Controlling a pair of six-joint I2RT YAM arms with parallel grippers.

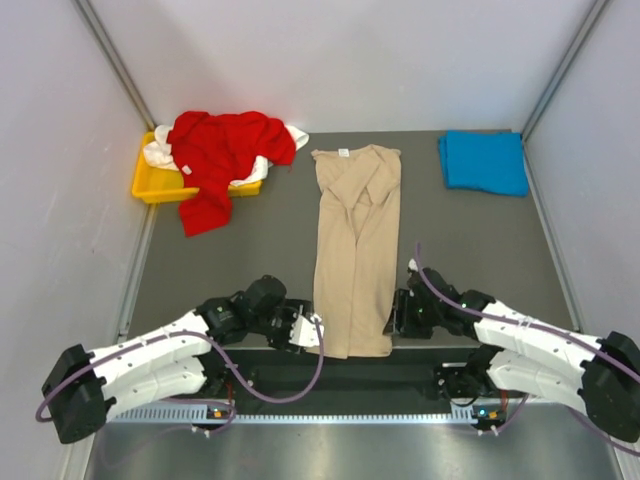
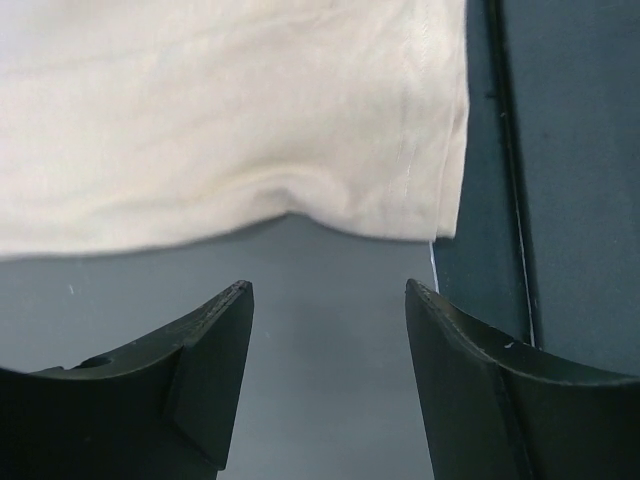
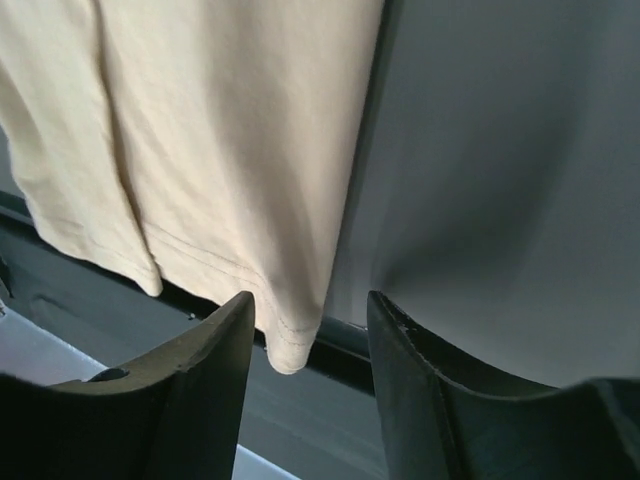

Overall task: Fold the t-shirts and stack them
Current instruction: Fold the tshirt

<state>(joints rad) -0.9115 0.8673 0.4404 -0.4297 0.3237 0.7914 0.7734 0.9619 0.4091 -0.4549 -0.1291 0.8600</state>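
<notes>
A beige t-shirt lies folded lengthwise in a long strip down the middle of the table, collar far, hem at the near edge. My left gripper is open beside its near left corner; the hem lies just ahead of the fingers. My right gripper is open at the near right corner; the shirt's corner hangs between the fingertips. A folded blue t-shirt lies at the far right. A red t-shirt is heaped over a white one at the far left.
A yellow tray holds the red and white shirts at the far left corner. The table's near edge runs just behind the beige hem, with a dark rail below. White walls close in both sides.
</notes>
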